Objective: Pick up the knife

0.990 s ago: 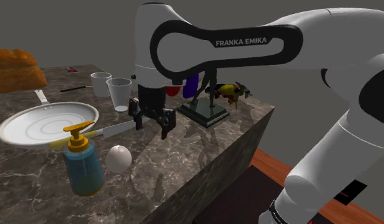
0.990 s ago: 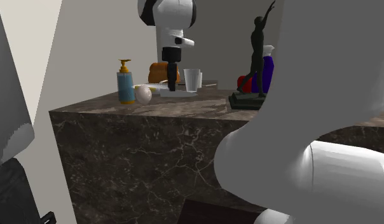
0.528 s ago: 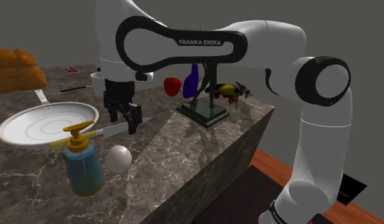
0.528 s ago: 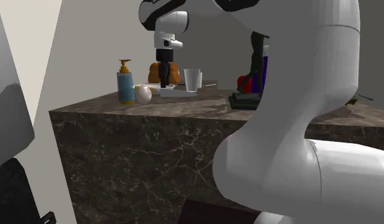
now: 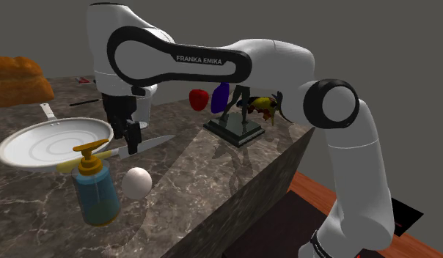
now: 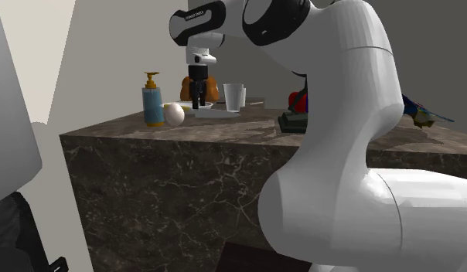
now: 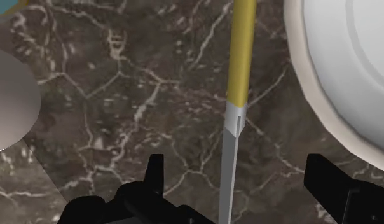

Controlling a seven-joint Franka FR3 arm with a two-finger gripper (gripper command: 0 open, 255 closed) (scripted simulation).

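While splayed wide and empty, gripper [image 7: 236, 168] directly above yellow-handled knife [image 7: 234, 108], just beside white pan [image 7: 349, 76].

White arm [image 5: 275, 59], dark rounded joints, white FRANKA EMIKA lettering on black band; all-black two-finger claw [image 7: 240, 183]

A home kitchen in a simulator's render. A dark marble counter [image 5: 213, 183] carries a white pan [image 5: 15, 157], a yellow-handled knife [image 7: 240, 57], an egg [image 5: 137, 182], a blue soap dispenser [image 5: 95, 192], a clear glass [image 6: 234, 97], a bread loaf [image 5: 18, 80] and a dark figurine [image 5: 238, 121]. Reddish wood floor [image 5: 315, 198], plain grey walls [image 5: 403, 29].
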